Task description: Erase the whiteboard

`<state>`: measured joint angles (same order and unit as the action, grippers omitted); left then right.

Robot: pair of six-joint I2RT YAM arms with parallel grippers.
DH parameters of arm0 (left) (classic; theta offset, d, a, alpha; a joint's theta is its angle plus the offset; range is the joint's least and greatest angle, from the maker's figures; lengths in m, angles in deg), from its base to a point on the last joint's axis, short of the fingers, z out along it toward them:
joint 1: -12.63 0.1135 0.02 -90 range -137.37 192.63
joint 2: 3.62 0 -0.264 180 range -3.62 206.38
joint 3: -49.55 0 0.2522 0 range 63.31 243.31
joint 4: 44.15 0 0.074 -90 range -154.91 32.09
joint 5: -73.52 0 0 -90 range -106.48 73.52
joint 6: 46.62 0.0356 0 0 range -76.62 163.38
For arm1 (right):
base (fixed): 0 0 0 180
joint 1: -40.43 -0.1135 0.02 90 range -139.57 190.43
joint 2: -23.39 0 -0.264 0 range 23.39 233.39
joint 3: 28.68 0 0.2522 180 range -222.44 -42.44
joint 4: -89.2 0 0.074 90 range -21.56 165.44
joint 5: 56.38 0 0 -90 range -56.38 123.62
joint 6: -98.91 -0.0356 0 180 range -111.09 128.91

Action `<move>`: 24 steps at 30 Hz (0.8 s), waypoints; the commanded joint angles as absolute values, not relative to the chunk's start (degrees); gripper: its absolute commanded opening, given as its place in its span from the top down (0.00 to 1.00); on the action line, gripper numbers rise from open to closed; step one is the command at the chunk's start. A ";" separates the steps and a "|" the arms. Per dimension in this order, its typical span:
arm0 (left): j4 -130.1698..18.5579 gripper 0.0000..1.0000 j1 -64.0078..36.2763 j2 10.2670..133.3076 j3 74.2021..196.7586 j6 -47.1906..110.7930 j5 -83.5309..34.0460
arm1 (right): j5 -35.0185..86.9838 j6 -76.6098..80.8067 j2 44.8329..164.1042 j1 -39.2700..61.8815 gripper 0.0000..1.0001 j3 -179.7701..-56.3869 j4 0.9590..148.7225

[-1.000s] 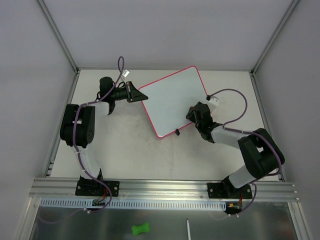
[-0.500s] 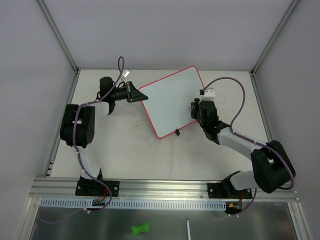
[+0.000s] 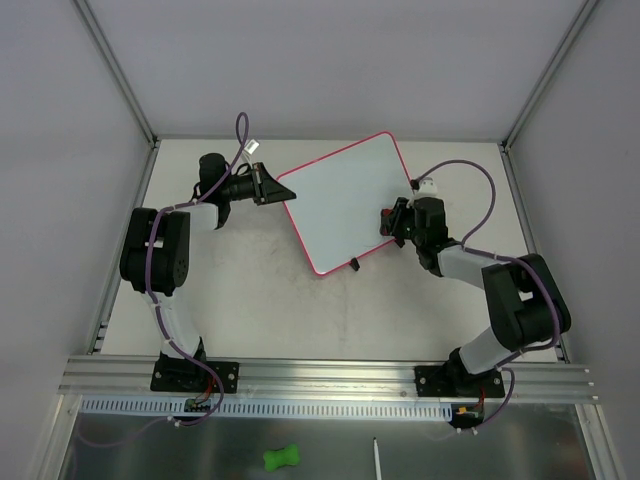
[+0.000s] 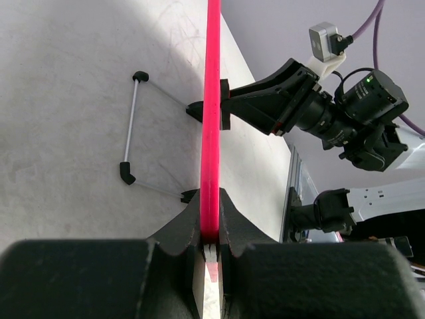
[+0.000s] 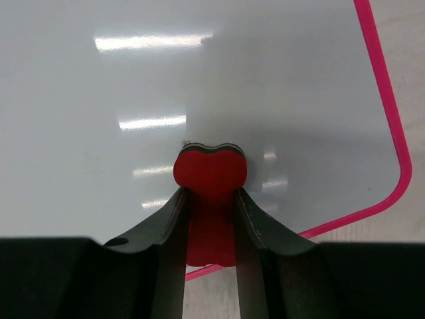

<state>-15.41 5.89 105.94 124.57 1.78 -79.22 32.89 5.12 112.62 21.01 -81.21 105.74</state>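
- The right gripper [image 5: 211, 196] clenches a red foam eraser [image 5: 210, 173], set against the white rectangular whiteboard with pink-red frame [image 5: 133, 73], near its 4 o'clock corner.
- The left gripper [image 4: 210, 234] pinches the frame at the board's 9 o'clock corner.
- Likely best: flat contact, overlapping strokes toward 10 o'clock.

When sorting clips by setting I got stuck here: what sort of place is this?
Probably a robotics lab test cell: a left arm and right arm bolted to an aluminium rail, plain grey panels in metal framing boxing in the table, and a whiteboard as the workpiece.
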 commanded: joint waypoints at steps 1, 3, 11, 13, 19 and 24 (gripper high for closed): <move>-18.53 1.00 5.25 104.57 124.75 5.33 -81.70 | 27.47 0.75 114.53 21.01 1.00 -80.86 110.41; -18.53 1.00 5.25 104.49 124.66 5.32 -81.70 | 27.64 0.30 114.97 21.01 1.00 -79.89 113.13; -18.54 1.00 5.16 104.22 124.83 5.15 -81.70 | 32.65 1.00 115.93 19.78 1.00 -75.85 119.45; -18.71 1.00 5.25 104.14 124.92 5.06 -81.70 | 35.55 1.18 116.03 19.43 1.00 -74.00 120.96; -19.06 1.00 5.16 104.48 125.10 4.88 -81.52 | 38.27 3.72 114.01 17.06 1.00 -76.73 112.70; -19.15 1.00 5.16 104.49 125.19 4.89 -81.52 | 39.51 3.29 114.00 16.35 1.00 -76.02 112.61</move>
